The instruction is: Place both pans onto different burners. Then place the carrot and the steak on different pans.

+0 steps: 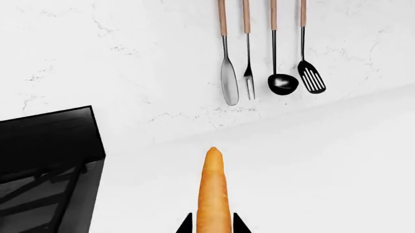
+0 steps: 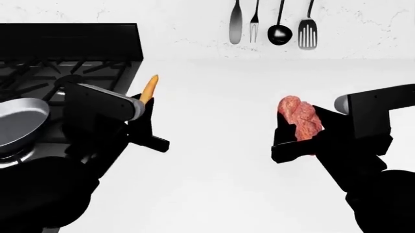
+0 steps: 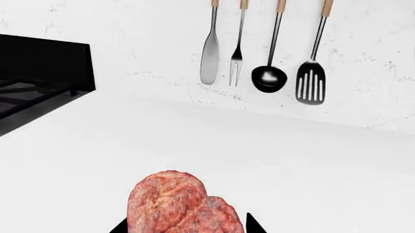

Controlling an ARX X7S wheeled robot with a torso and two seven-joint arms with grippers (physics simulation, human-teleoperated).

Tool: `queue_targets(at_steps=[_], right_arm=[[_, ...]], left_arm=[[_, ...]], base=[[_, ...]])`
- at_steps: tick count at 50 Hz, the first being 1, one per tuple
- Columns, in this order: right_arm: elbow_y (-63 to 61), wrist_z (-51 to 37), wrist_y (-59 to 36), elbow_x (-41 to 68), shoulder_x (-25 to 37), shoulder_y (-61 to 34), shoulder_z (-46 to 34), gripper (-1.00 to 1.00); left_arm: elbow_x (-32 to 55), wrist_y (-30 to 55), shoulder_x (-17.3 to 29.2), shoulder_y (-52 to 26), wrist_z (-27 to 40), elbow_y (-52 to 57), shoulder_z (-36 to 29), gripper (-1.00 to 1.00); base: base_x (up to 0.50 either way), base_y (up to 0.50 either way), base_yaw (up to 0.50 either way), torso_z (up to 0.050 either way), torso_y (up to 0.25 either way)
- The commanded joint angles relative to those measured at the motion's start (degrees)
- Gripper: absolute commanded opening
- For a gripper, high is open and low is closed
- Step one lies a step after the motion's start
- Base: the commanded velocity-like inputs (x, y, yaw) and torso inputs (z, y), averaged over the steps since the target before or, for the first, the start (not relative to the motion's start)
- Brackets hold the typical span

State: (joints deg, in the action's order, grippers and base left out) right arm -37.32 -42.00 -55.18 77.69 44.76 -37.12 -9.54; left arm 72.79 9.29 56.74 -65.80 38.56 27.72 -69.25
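My left gripper (image 1: pixel 213 228) is shut on the orange carrot (image 1: pixel 214 194), which sticks out past the fingertips; in the head view the carrot (image 2: pixel 149 88) is held above the white counter just right of the stove. My right gripper (image 3: pixel 184 228) is shut on the red marbled steak (image 3: pixel 184 206), held over the counter at the right in the head view (image 2: pixel 300 121). The grey steel pan (image 2: pixel 23 119) sits on the stove's front burner area at the far left. The black pan is out of view. The burner heads show through the black grates (image 2: pixel 45 73).
The black stove (image 2: pixel 71 48) fills the upper left; its corner shows in the left wrist view (image 1: pixel 45 145) and right wrist view (image 3: pixel 39 77). Several utensils (image 2: pixel 272 24) hang on the white back wall. White counter (image 2: pixel 214 160) lies between the arms.
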Motion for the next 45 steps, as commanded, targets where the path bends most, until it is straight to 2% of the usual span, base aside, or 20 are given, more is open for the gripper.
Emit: queue_targets(at_steps=[1, 5, 45], right_arm=[[-0.7, -0.1, 0.0, -0.6, -0.4, -0.9, 0.4, -1.00], [-0.8, 0.2, 0.1, -1.2, -0.3, -0.9, 0.2, -1.00], [-0.6, -0.9, 0.2, 0.1, -0.3, -2.7, -0.1, -1.00]], left_arm=[[-1.0, -1.9, 3.6, 1.2, 2.6, 4.4, 1.1, -1.00], [-0.6, -1.7, 4.2, 0.5, 3.1, 5.0, 1.7, -1.00], [1.0, -3.0, 6.2, -0.4, 5.2, 5.6, 4.2, -1.00]], base=[[0.00, 0.00, 0.00, 0.000, 0.000], [0.00, 0.09, 0.00, 0.000, 0.000], [0.00, 0.50, 0.00, 0.000, 0.000]])
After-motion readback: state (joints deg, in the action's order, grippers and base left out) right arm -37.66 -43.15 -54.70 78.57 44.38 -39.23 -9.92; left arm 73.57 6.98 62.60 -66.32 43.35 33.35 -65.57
